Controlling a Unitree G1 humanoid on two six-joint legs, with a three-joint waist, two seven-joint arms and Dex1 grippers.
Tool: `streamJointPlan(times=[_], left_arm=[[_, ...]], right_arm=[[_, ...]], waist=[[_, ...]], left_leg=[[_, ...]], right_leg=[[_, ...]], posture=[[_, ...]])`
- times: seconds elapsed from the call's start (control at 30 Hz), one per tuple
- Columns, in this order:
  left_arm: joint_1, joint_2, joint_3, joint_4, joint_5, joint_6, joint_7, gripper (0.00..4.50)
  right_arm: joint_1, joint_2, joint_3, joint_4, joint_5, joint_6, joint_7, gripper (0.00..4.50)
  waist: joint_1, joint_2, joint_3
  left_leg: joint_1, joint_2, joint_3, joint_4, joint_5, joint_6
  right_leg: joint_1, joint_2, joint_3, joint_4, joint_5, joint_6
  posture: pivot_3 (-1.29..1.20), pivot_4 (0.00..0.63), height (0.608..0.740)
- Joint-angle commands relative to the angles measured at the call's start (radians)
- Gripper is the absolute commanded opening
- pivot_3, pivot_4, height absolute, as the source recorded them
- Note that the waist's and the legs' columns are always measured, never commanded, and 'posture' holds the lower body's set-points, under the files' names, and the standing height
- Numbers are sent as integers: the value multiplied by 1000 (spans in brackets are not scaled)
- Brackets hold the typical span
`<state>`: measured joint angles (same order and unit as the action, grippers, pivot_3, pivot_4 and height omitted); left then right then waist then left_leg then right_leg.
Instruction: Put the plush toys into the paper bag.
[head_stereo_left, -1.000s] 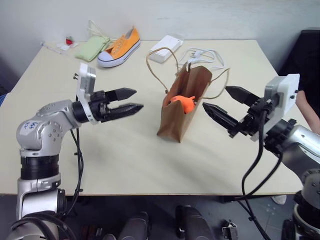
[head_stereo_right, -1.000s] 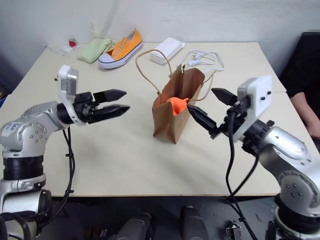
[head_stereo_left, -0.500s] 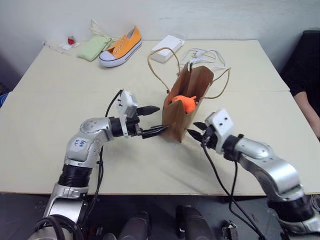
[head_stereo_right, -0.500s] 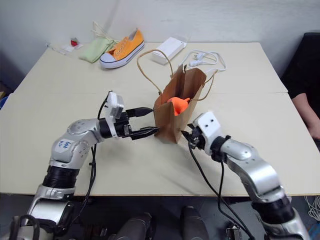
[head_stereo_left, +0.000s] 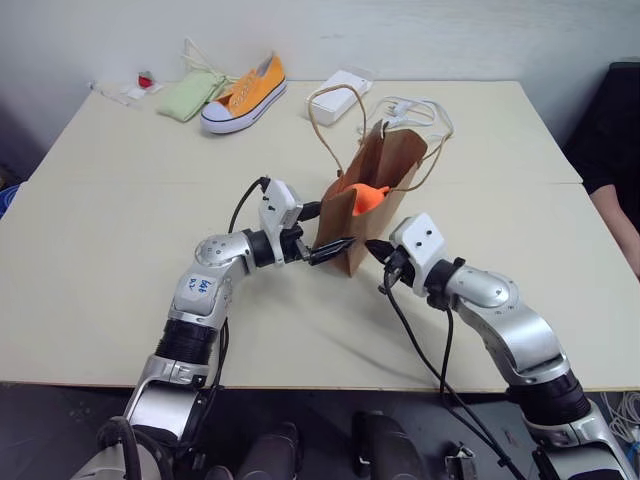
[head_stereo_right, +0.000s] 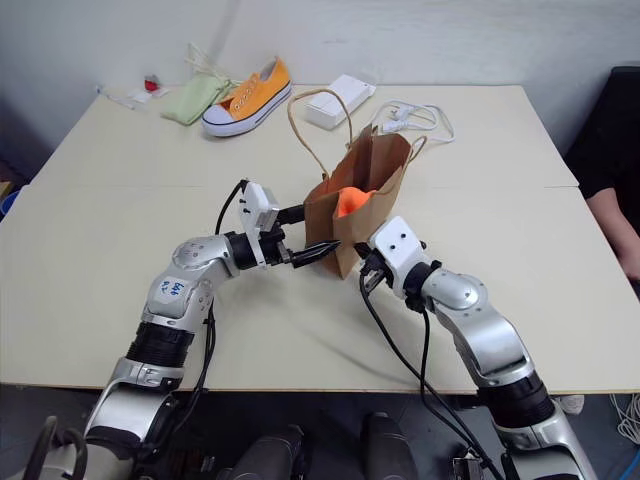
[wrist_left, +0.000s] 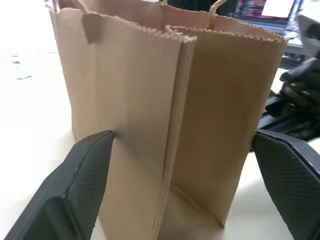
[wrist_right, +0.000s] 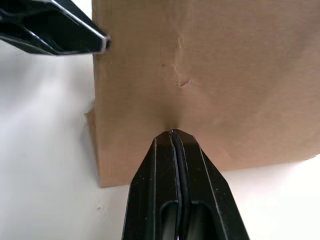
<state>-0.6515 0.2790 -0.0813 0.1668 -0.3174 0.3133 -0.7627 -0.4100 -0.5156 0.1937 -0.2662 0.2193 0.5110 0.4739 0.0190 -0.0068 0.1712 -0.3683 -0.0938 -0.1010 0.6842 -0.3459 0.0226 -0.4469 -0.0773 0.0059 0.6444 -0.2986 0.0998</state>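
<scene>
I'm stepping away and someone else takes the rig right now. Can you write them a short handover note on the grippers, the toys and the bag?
Left gripper: open, its fingers straddling the lower part of the paper bag, not clamped.
Right gripper: shut, tips pressed against the bag's side wall, which dimples there; holding nothing.
Paper bag: upright mid-table.
Orange plush toy: already in the bag, poking out of the mouth.
Small red object: at the table's far left corner, beside the green pouch.
Left to do: fetch the red toy and drop it in the bag.

We count one paper bag (head_stereo_left: 385, 175), one orange plush toy (head_stereo_left: 365, 196), one sneaker (head_stereo_left: 243, 88), one green pouch (head_stereo_left: 184, 97), one white box (head_stereo_left: 340, 94).
</scene>
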Motion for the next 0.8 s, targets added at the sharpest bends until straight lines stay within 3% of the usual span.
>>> streamJointPlan(times=[0.03,0.43,0.53,0.8], left_arm=[[-12,-15,9,-27,-9,-5,3,4500],[-103,-100,-1,112,82,-47,126,4500],[-107,-109,-8,131,91,-82,113,3931],[-164,-96,-1,252,91,-153,41,1358]], right_arm=[[-18,22,-9,1,-19,-33,15,31],[-50,84,-5,58,-75,-61,35,31],[-42,95,-19,43,-70,-66,40,0],[44,74,-64,-66,-28,-74,81,0]], waist=[[0,0,0],[2,0,0],[1,0,0],[3,0,0]], left_leg=[[0,0,0,0,0,0],[0,0,0,0,0,0],[0,0,0,0,0,0],[0,0,0,0,0,0]], right_leg=[[0,0,0,0,0,0],[0,0,0,0,0,0],[0,0,0,0,0,0],[0,0,0,0,0,0]], posture=[[0,150,740],[0,150,740],[0,150,740],[0,150,740]])
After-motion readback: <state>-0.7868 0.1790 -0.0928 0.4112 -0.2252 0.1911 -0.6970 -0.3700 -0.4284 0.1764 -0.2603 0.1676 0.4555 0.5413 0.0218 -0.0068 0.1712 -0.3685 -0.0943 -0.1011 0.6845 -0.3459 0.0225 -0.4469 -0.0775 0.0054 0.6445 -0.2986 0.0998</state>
